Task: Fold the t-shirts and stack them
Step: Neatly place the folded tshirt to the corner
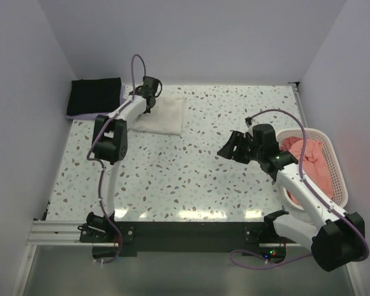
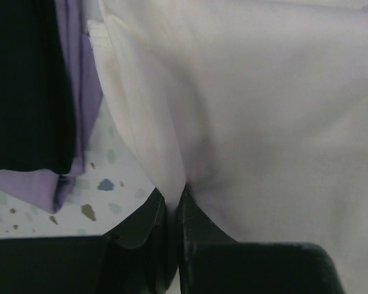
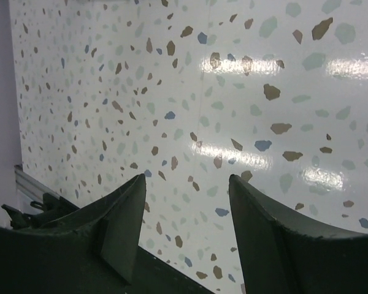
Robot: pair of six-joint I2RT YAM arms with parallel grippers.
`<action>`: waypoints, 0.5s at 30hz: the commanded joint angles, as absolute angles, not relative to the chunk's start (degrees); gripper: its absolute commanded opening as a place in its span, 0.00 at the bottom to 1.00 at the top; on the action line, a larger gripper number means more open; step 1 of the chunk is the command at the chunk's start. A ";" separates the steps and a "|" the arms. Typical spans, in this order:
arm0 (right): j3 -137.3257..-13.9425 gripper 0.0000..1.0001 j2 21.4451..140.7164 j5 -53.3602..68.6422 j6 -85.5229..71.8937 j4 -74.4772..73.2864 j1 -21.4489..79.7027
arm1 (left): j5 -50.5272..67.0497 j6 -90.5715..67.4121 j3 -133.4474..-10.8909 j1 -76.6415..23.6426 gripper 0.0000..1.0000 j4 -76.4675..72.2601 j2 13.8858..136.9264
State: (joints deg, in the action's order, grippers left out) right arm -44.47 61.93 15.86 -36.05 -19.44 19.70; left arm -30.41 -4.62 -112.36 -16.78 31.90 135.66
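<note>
You have two tees stacked at the far left corner: the black tee [image 1: 97,95] on the lavender tee [image 2: 80,79]. Your left tool [image 2: 173,211] is pinched shut on the far left edge of the folded cream tee [image 1: 166,117], just right of that stack. The salmon-pink tee [image 1: 311,160] lies unfolded in the basket [image 1: 339,179] at right. Your right tool [image 3: 187,180] hangs part open and empty over the desk [image 1: 191,179].

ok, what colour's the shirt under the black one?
Pale lavender shirt; left wrist view shows it best.
</note>
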 commanded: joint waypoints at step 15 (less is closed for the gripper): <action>-38.32 0.59 58.71 13.36 -30.32 -26.01 19.69 | -36.21 18.72 -123.04 -3.69 0.00 23.90 131.39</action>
State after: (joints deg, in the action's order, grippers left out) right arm -38.85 59.81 14.94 -32.03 -25.19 19.73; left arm -34.72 14.74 -117.84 -5.39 28.23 135.55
